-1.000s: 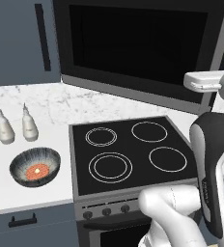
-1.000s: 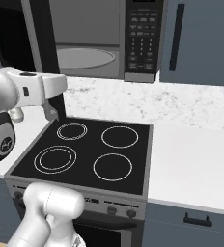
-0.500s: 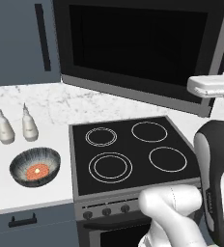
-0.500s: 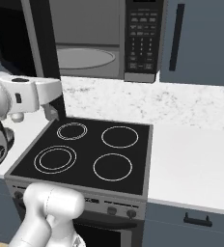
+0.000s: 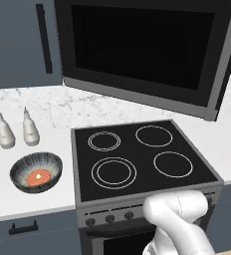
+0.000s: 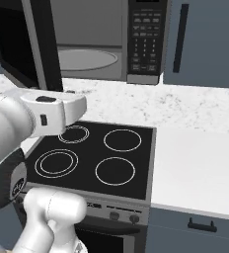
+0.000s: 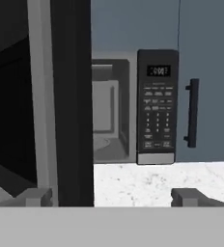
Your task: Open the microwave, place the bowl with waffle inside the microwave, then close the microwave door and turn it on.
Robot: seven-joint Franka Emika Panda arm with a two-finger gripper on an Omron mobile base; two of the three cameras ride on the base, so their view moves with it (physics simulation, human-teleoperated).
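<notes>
Door-opening step looks done: wide black-framed glass microwave door [image 5: 142,50] stands swung out, grey cavity of the black-and-steel microwave [image 6: 104,42] exposed upper centre; two-finger tool [image 7: 111,197] wide and empty; next, reach lower left for the streaked blue-grey bowl [image 5: 36,172] holding the orange-brown waffle [image 5: 38,176] on the white marble counter [image 5: 48,107].

White marble counter [image 6: 195,163] flanks black stovetop [image 5: 137,157] under blue cabinets [image 6: 205,44].

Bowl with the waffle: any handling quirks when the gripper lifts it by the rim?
The bowl looks rigid and shallow with flared walls, so a rim pinch could slip or tilt it. The waffle lies loose inside and may slide if it tilts. Its round base seems stable on the counter.
</notes>
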